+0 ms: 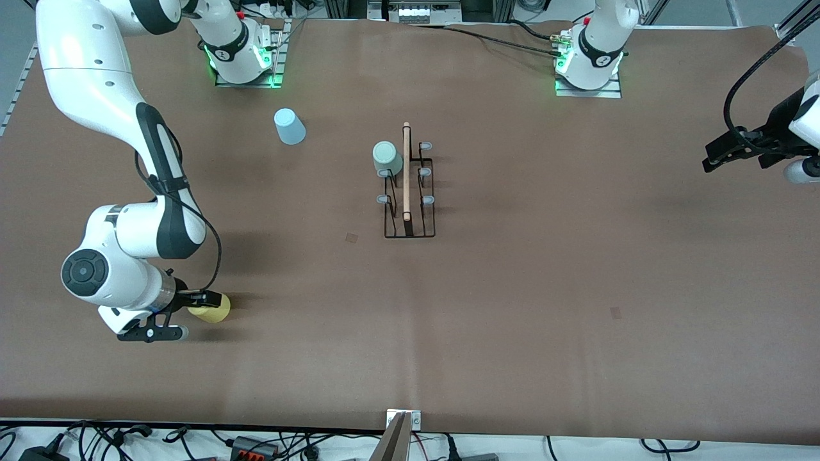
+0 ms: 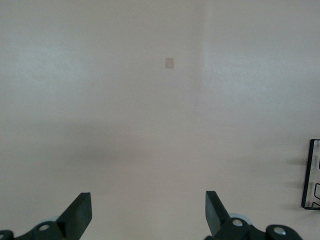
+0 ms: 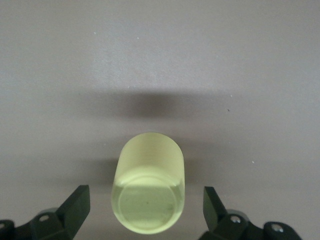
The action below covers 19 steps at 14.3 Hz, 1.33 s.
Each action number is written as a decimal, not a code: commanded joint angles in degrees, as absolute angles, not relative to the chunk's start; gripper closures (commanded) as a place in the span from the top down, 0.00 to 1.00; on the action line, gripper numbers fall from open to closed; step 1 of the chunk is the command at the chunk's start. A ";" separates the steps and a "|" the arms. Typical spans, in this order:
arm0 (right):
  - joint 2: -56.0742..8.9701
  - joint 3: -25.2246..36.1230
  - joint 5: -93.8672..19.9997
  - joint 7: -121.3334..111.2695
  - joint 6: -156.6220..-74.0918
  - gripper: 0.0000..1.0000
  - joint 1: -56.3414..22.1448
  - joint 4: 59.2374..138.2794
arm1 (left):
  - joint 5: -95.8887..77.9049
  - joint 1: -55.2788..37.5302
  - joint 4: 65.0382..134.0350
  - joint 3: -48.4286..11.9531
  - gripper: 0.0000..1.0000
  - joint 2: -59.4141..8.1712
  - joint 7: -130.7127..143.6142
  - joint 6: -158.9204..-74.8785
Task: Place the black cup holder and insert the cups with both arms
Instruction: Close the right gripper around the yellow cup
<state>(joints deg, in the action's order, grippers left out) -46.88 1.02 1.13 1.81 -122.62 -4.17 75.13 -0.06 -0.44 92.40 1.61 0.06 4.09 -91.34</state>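
The black cup holder [image 1: 409, 221] stands at the table's middle, its wooden rod [image 1: 406, 173] along the top. A mint green cup [image 1: 387, 158] sits upside down on one of its pegs. A light blue cup [image 1: 289, 126] stands upside down on the table near the right arm's base. A yellow cup [image 1: 214, 310] stands upside down toward the right arm's end. My right gripper [image 1: 204, 301] is open around the yellow cup [image 3: 148, 187], fingers [image 3: 75, 210] apart from it. My left gripper [image 1: 712, 160] waits open and empty over the left arm's end; its wrist view [image 2: 148, 212] shows bare table.
A corner of the rack [image 2: 312, 175] shows at the edge of the left wrist view. Brown mat [image 1: 544, 288] covers the table. Cables and a metal bracket [image 1: 403, 419] lie along the table edge nearest the front camera.
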 commanded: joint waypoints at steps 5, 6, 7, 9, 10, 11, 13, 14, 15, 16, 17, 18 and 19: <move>-49.48 0.17 0.26 -1.93 -121.99 1.00 -3.52 72.25 | -1.05 -0.53 90.62 1.76 1.00 -0.26 3.69 -90.00; -49.48 0.18 0.26 -3.06 -121.91 1.00 -3.52 72.25 | -1.23 -0.53 90.62 1.76 1.00 -0.26 4.13 -90.00; -49.40 0.09 0.18 -3.42 -121.73 1.00 -3.52 72.25 | -1.49 -0.35 90.62 1.76 1.00 -0.35 4.22 -90.35; -48.43 0.17 -0.78 -3.60 -120.16 1.00 -3.60 72.25 | -2.02 -0.44 90.70 1.76 1.00 -0.44 4.22 -92.46; -48.60 0.18 -0.88 -4.30 -119.62 1.00 -3.26 72.25 | -2.02 -0.53 90.70 1.76 1.00 -0.44 4.22 -92.55; -48.69 0.18 -1.14 -5.52 -119.62 1.00 -2.56 72.33 | -2.11 -0.44 90.79 1.76 1.00 -0.44 4.39 -92.55; -49.22 0.18 -1.41 -7.03 -120.23 1.00 -2.55 72.33 | -2.11 -0.18 90.88 1.76 1.00 -0.44 4.31 -92.46; -49.39 0.18 -1.41 -7.03 -120.32 1.00 -2.55 72.33 | -2.11 -0.09 90.97 1.76 1.00 -0.44 4.31 -92.29; -49.66 0.18 -1.41 -7.03 -120.32 1.00 -2.55 72.33 | -2.11 0.00 90.79 1.84 1.00 -0.53 4.22 -92.37; -49.75 0.18 -1.41 -7.03 -120.32 1.00 -2.55 72.25 | -2.11 0.09 90.79 1.85 1.00 -0.70 4.22 -92.37; -49.83 0.18 -1.41 -6.86 -120.32 1.00 -2.55 72.25 | -2.11 0.17 90.88 2.02 1.00 -0.70 4.13 -91.68; -49.83 0.18 -1.41 -6.77 -120.41 1.00 -2.64 72.25 | -2.02 0.18 90.88 2.20 1.00 -0.70 4.13 -91.32; -50.27 0.18 -1.41 -6.77 -120.50 1.00 -2.64 72.07 | -2.02 0.18 90.79 2.20 1.00 -0.70 4.22 -91.32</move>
<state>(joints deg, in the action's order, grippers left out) -49.28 0.76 -0.40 -5.45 -120.79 -3.10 73.31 -0.99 -0.06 91.87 1.95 -0.24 4.21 -92.24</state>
